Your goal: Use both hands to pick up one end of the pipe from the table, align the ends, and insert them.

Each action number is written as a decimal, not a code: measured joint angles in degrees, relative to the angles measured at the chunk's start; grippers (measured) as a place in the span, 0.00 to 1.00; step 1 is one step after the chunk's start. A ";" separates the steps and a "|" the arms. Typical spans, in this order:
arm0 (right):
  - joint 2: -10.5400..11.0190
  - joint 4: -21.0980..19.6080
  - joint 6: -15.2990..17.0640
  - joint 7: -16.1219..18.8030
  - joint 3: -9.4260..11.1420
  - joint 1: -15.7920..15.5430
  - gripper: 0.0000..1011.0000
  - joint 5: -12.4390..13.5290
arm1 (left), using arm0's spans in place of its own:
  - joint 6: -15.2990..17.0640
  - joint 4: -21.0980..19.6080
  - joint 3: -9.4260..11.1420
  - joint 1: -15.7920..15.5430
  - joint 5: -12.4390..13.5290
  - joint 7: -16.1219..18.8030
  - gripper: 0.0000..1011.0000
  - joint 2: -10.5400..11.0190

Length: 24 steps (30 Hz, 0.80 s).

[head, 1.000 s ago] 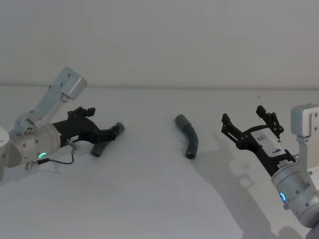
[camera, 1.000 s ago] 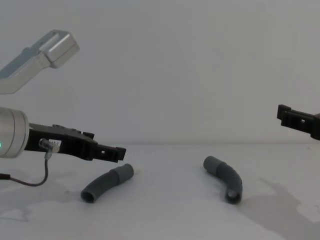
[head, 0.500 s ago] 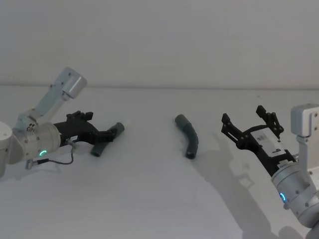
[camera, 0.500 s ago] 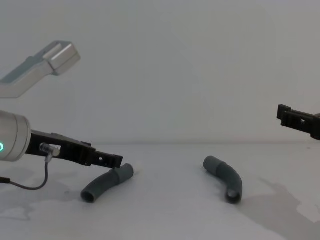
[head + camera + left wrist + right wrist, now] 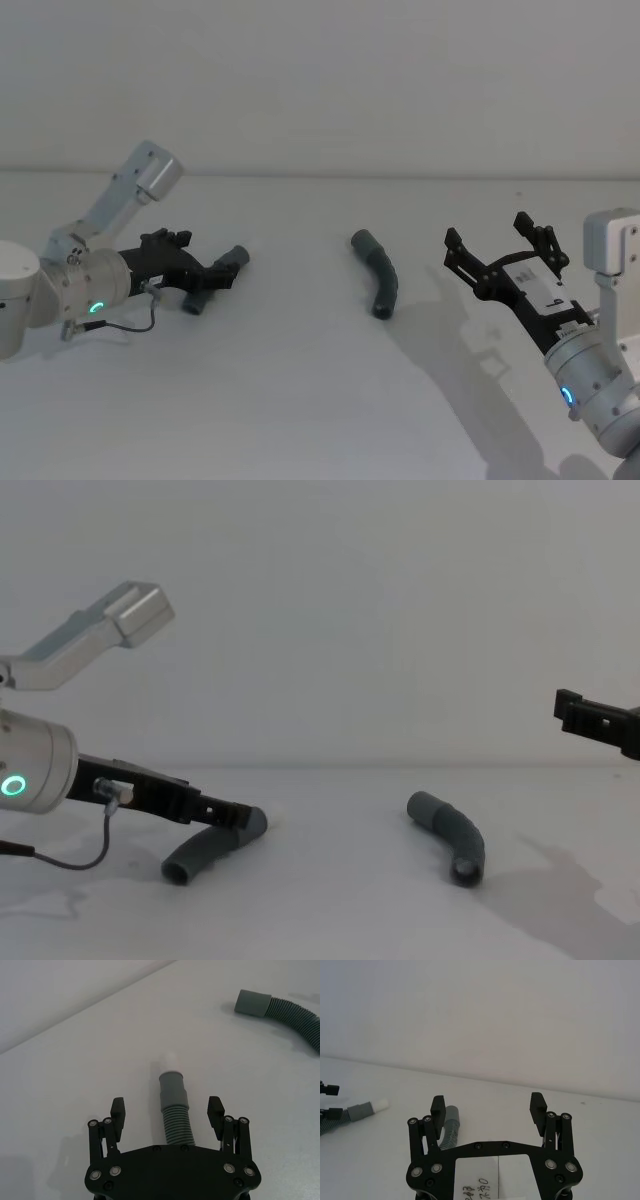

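The pipe lies in two pieces on the white table (image 5: 300, 400). My left gripper (image 5: 218, 272) is low over the left piece (image 5: 195, 300), open, with a finger on each side of its ribbed middle (image 5: 175, 1120). That piece's grey cuff ends in a white tip (image 5: 171, 1061) pointing away from the gripper (image 5: 167, 1107). From the chest, the left gripper (image 5: 232, 814) sits right on the piece (image 5: 200, 852). The other piece (image 5: 378, 272) lies free at the centre. My right gripper (image 5: 492, 242) hovers open to its right, well above the table.
The second piece's plain cuff (image 5: 252, 1002) faces the left piece. A thin black cable (image 5: 125, 322) hangs from the left wrist. A grey wall rises behind the table's far edge (image 5: 320, 177).
My left gripper has dropped and come down around the left pipe piece. The right arm and the centre piece have not moved.
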 joint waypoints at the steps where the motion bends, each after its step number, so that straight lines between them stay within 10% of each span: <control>1: 0.00 0.00 0.00 0.00 0.00 0.00 0.99 0.00 | 0.02 0.15 0.04 -0.06 0.05 -0.02 0.99 -0.09; 24: 0.00 0.00 0.00 0.00 0.00 0.00 0.99 0.00 | 0.44 4.49 0.93 -1.98 1.98 -0.47 0.99 -2.41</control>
